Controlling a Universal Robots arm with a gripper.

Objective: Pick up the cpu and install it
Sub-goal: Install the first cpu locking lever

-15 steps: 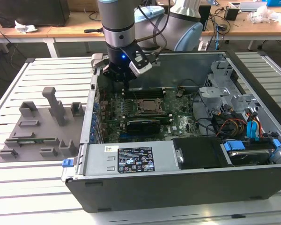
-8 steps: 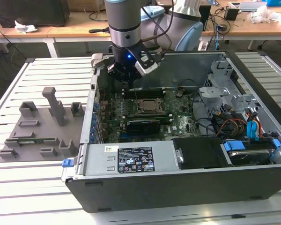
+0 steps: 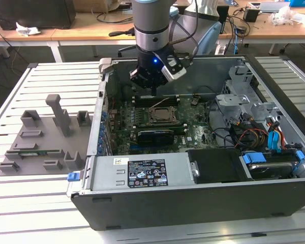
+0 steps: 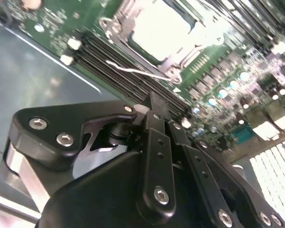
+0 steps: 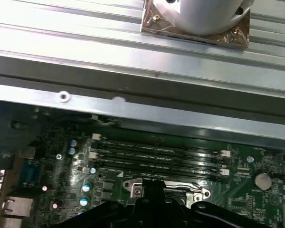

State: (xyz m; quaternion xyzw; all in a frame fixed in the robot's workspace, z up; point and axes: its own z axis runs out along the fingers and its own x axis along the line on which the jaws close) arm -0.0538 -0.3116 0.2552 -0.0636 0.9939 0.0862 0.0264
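Now black gripper (image 3: 151,87) above green board (image 3: 193,129); fingers closed, empty; flat pale square cpu (image 4: 164,26) in metal-framed socket.

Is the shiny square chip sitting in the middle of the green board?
Yes, in the second wrist view the flat silvery square chip lies inside the metal-framed socket on the green circuit board.

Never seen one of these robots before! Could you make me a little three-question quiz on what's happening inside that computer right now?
1. True or false: the gripper hangs over the grey fixture blocks.
2. Where does the cpu sit? A) in the motherboard socket B) on the slatted table C) on the hard drive
3. Fill in: in the second wrist view, long dark ____ slots lie between gripper and socket.

Key: 1 false, it is inside the open computer case; 2 A; 3 memory.
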